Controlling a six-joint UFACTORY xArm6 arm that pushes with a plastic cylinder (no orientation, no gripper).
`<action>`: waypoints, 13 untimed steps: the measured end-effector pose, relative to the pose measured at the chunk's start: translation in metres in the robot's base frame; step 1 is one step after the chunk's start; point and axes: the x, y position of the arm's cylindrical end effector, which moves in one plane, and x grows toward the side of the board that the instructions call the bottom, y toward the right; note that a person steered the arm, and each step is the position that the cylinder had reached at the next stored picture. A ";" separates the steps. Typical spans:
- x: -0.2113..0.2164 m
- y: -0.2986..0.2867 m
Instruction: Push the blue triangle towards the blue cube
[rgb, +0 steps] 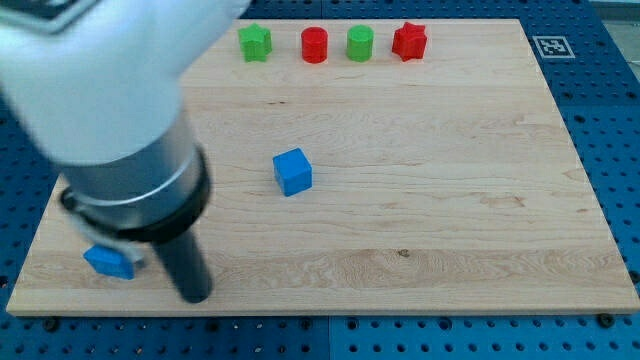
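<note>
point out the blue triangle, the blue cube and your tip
blue triangle (108, 262), camera view, on its visible top face
blue cube (292, 171), camera view, middle of the block
my tip (195, 296), camera view, the rod's very end, just right of the triangle

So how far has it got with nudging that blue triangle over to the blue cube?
Nothing looks done yet: the blue triangle sits near the board's bottom-left corner, far from the blue cube near the middle. In hand: my tip rests just right of the triangle, slightly lower. Left: nearly the whole push, up and to the view's right.
</note>
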 end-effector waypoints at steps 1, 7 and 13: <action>0.002 -0.056; -0.021 -0.061; -0.034 -0.076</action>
